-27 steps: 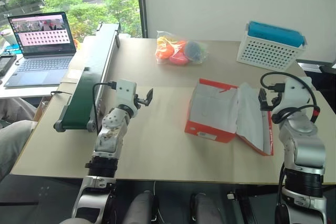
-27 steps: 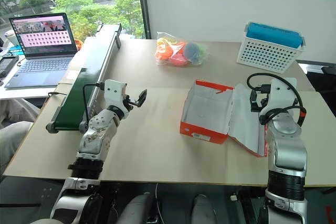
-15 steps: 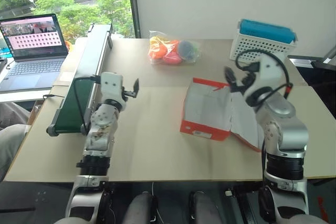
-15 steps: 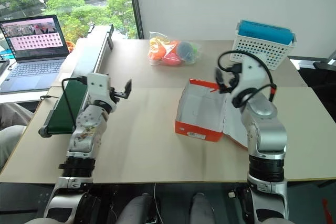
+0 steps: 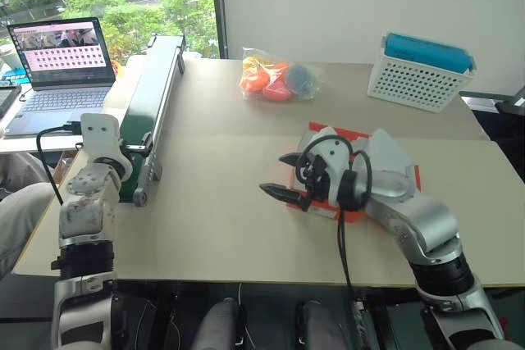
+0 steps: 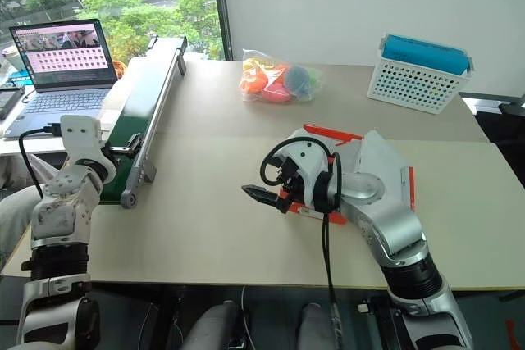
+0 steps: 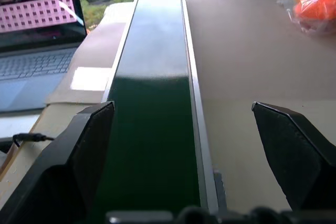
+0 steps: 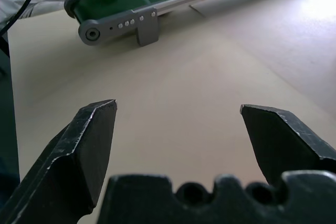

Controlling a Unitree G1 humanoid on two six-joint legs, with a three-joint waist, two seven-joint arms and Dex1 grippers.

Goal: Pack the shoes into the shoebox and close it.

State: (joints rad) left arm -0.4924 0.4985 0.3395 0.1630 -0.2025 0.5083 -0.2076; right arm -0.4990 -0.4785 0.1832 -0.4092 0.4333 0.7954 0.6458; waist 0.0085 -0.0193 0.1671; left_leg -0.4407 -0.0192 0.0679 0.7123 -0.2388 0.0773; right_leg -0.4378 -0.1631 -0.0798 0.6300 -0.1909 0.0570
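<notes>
1. The right gripper [image 6: 264, 195], jaws spread and empty, is now reaching across in front of the flat red-orange cardboard shoebox [image 6: 349, 138], having swung over from its right side.
2. The left gripper [image 7: 184, 145], also spread, has moved out to the long green conveyor belt [image 5: 152, 100].
3. No shoes are appearing on the beige table [image 5: 221, 227], so packing is not starting yet.

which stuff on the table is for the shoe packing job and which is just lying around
For the job:
- open red-orange cardboard shoebox, white inside
- green conveyor belt

Lying about:
- clear bag of orange, pink and blue items
- white perforated basket with blue top
- open laptop
</notes>
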